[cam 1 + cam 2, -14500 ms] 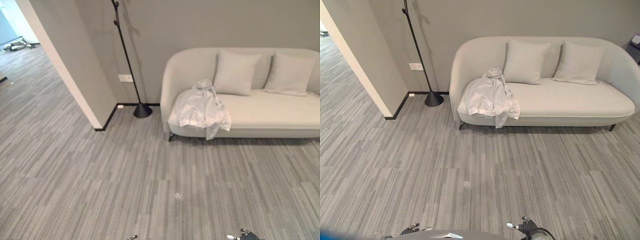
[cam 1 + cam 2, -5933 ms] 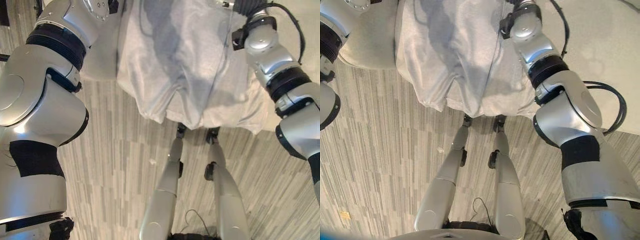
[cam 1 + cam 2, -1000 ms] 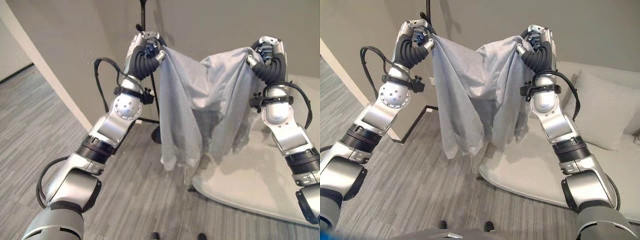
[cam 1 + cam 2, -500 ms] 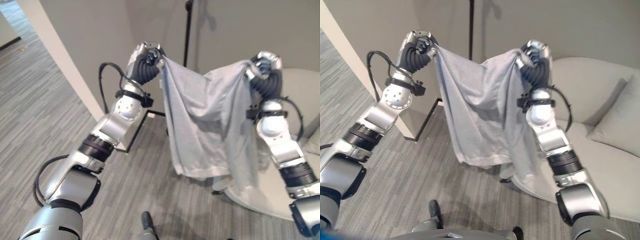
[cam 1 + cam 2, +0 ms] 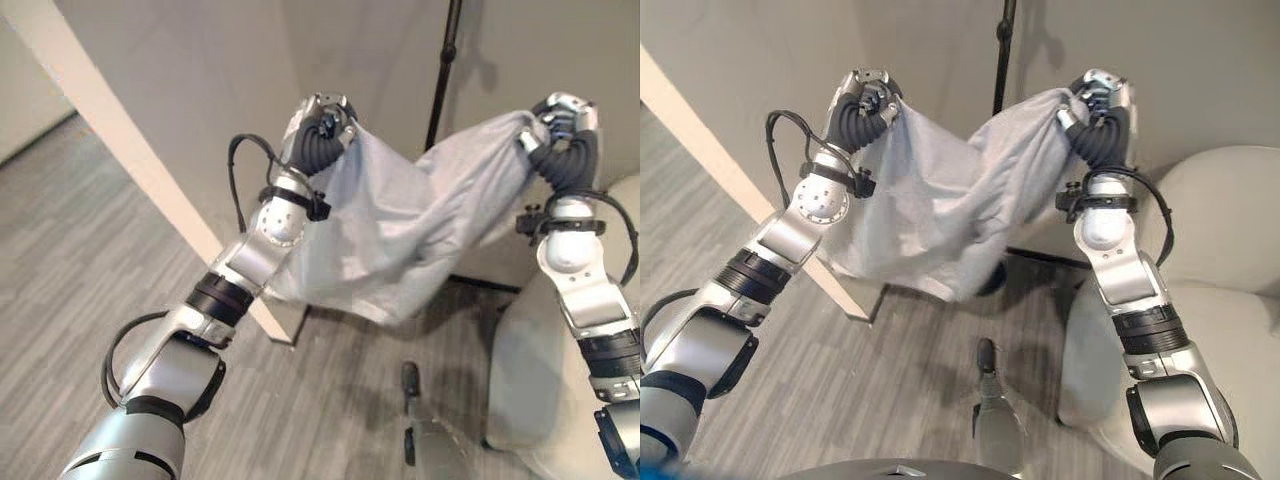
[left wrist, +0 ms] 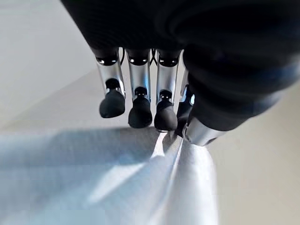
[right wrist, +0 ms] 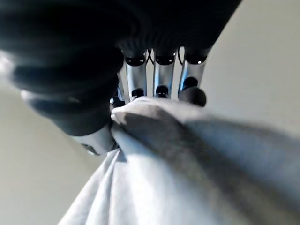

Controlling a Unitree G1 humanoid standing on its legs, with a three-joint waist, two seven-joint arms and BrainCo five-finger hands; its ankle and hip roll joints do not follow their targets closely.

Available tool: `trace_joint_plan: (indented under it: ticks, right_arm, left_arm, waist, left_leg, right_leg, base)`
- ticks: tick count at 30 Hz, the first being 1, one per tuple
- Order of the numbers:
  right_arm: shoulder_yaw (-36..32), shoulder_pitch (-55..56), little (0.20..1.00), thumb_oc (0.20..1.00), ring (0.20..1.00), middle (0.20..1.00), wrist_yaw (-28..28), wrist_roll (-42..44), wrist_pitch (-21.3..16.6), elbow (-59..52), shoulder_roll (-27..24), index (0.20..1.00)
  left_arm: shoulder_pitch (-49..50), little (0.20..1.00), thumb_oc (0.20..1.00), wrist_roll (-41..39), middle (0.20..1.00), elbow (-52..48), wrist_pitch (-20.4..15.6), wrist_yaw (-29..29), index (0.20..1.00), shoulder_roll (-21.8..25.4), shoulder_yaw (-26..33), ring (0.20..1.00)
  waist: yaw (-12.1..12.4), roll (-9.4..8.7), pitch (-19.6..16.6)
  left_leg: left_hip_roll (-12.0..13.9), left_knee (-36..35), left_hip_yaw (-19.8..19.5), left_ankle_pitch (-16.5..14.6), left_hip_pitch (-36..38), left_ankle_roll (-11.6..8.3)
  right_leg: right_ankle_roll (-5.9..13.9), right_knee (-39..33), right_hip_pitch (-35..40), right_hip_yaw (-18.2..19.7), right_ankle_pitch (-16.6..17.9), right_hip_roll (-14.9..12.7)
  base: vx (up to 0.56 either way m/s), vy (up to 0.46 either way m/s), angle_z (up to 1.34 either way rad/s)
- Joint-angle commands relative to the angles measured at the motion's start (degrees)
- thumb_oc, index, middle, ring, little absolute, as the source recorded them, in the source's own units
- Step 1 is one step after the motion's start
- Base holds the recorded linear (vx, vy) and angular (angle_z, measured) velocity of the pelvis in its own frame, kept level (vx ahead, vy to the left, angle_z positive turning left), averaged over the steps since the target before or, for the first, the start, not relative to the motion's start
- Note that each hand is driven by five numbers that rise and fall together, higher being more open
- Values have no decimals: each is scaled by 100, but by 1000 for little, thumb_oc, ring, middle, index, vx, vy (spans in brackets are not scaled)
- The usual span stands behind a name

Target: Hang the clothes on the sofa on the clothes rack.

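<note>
Between the two raised arms, a pale grey garment [image 5: 940,215] hangs stretched in mid-air, off the sofa [image 5: 1230,300] and not yet on the black clothes rack [image 5: 1005,50], whose pole rises just behind the cloth, between the two grips. The left robot hand [image 5: 868,100] has its fingers curled round one top corner of the garment; the left wrist view shows dark fingertips [image 6: 140,112] and thumb pinching a gathered fold. The right robot hand [image 5: 1095,105] is closed on the opposite corner, cloth bunched tight against its fingers [image 7: 157,79]. The garment sags in a deep belly below and between both hands, its lower hem well clear of the floor [image 5: 890,400]. Risk from here, as it looks: the slack middle could drape against the pole instead of catching on a hook, and either pinch, holding only a small bunch of fabric, could slip if the arms pull further apart.
</note>
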Motion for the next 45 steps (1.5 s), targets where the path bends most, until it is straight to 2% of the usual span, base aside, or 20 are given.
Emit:
trace_joint_plan:
  ticks: [1,3,5,6,9,11,13,14,15,16,17,18,20,21,22,24,26,41,45]
  right_arm:
    - [-103,-443,200,200,200,200,-41,-104,-247,-35,-166,200]
    - [-88,-351,200,200,200,200,52,-107,-276,-149,-140,200]
    - [-79,-276,200,200,200,200,117,-89,-326,-277,-153,200]
    - [-63,-242,200,200,200,200,155,-86,-397,-407,-215,200]
    - [-65,-261,200,200,200,200,130,-1,-485,-505,-288,200]
    - [-93,-252,200,200,200,200,126,5,-487,-569,-380,200]
    - [-139,-200,200,200,200,200,112,26,-495,-625,-427,200]
    - [-144,-191,200,200,200,200,114,26,-491,-633,-428,200]
    - [-140,-174,200,200,200,200,129,20,-482,-678,-455,200]
    - [-141,-170,200,200,200,200,131,19,-478,-684,-455,200]
    - [-125,-183,200,200,200,200,171,5,-500,-724,-426,200]
    - [-104,-206,200,200,200,200,178,-19,-513,-723,-419,200]
    - [-84,-281,200,200,200,200,169,-11,-545,-694,-393,200]
    - [-101,-273,200,200,200,200,137,-35,-554,-656,-399,200]
    - [-100,-272,200,200,200,200,136,-35,-554,-655,-399,200]
    - [-129,-141,200,200,200,200,206,-138,-483,-685,-315,200]
    - [-159,-15,200,200,200,200,231,-165,-473,-710,-250,200]
    - [-273,424,200,200,200,200,340,-227,-446,-855,93,200]
    - [-482,979,200,200,200,200,501,-258,-480,-1040,212,200]
  left_arm:
    - [-552,200,200,120,200,-421,-304,35,200,322,224,200]
    - [-349,200,200,133,200,-568,-308,27,200,221,323,200]
    - [-223,200,200,91,200,-653,-326,11,200,144,392,200]
    - [-114,200,200,45,200,-730,-343,10,200,111,479,200]
    - [-99,200,200,-27,200,-773,-351,36,200,87,536,200]
    - [-89,200,200,-32,200,-811,-335,7,200,81,557,200]
    - [-41,200,200,-76,200,-823,-314,11,200,29,625,200]
    - [-36,200,200,-77,200,-829,-311,9,200,28,625,200]
    - [-4,200,200,-101,200,-860,-296,-8,200,6,689,200]
    - [2,200,200,-101,200,-867,-291,-12,200,7,693,200]
    - [44,200,200,-55,200,-905,-299,-28,200,-4,756,200]
    - [63,200,200,-35,200,-931,-309,-26,200,-8,782,200]
    - [87,200,200,-33,200,-980,-338,3,200,7,785,200]
    - [115,200,200,-13,200,-1035,-348,33,200,14,804,200]
    - [117,200,200,-13,200,-1037,-346,33,200,14,804,200]
    - [136,200,200,32,200,-1015,-351,2,200,-10,777,200]
    - [201,200,200,90,200,-1067,-351,-43,200,8,774,200]
    - [569,200,200,119,200,-1333,-327,-147,200,153,897,200]
    - [841,200,200,154,200,-1550,-364,-288,200,241,960,200]
  waist:
    - [39,-45,-164]
    - [-16,-39,-364]
    - [-38,24,-467]
    - [-15,128,-604]
    - [-27,187,-660]
    - [-33,151,-644]
    - [-80,85,-606]
    - [-84,83,-598]
    - [-55,15,-557]
    - [-50,9,-557]
    - [46,-90,-524]
    - [115,-119,-496]
    - [297,-136,-401]
    - [362,-137,-366]
    - [362,-139,-366]
    - [359,-48,-437]
    - [329,-14,-575]
    - [349,-12,-761]
    - [252,-7,-659]
  left_leg:
    - [276,59,159,160,-247,-219]
    - [518,59,206,80,42,-377]
    - [718,59,158,184,111,-478]
    - [1011,418,52,761,60,-656]
    - [1322,1089,-108,1375,-123,-883]
    - [1443,1617,-151,1718,-319,-884]
    - [1561,2124,-43,1907,-537,-809]
    - [1565,2171,-57,1890,-556,-808]
    - [1494,2161,103,1639,-783,-656]
    - [1480,2199,115,1601,-791,-633]
    - [1189,1922,176,1038,-1099,-508]
    - [1034,1746,171,735,-1212,-470]
    - [753,1255,49,956,-1641,-484]
    - [695,991,54,1104,-1723,-506]
    - [691,972,57,1114,-1713,-505]
    - [627,355,30,1209,-1388,-530]
    - [572,105,81,1212,-1162,-512]
    - [458,59,305,876,-668,-280]
    - [305,59,328,759,-650,-119]
  right_leg:
    - [396,-668,802,-67,564,-185]
    - [396,-666,1073,-147,691,-178]
    - [342,-638,1232,-170,629,-89]
    - [146,-629,1449,-216,404,154]
    - [-126,-636,1754,-246,68,419]
    - [-261,-653,1991,-259,-75,480]
    - [-369,-668,2230,-292,-246,516]
    - [-373,-668,2239,-298,-250,516]
    - [-396,-668,2382,-329,-329,494]
    - [-380,-668,2386,-320,-338,475]
    - [-375,-668,2485,-316,-360,397]
    - [-330,-668,2552,-308,-428,366]
    - [-308,-668,2642,-288,-424,369]
    - [-293,-668,2685,-312,-465,369]
    - [-293,-668,2686,-311,-466,367]
    - [-240,-668,2777,-283,-508,451]
    - [-224,-668,2837,-277,-514,437]
    - [-83,-668,2924,-97,-419,211]
    - [25,-599,2801,66,-249,64]
  base:
    - [494,-330,39]
    - [513,-364,11]
    - [396,-333,0]
    - [426,-419,4]
    - [292,-313,-8]
    - [199,-204,10]
    - [148,-174,11]
    - [124,-136,16]
    - [74,-61,22]
    - [157,-104,28]
    - [133,-18,10]
    - [130,-19,3]
    - [42,30,-40]
    - [20,13,-45]
    - [89,43,-31]
    - [156,67,-53]
    - [158,62,-34]
    - [47,65,-2]
    - [-31,131,-22]
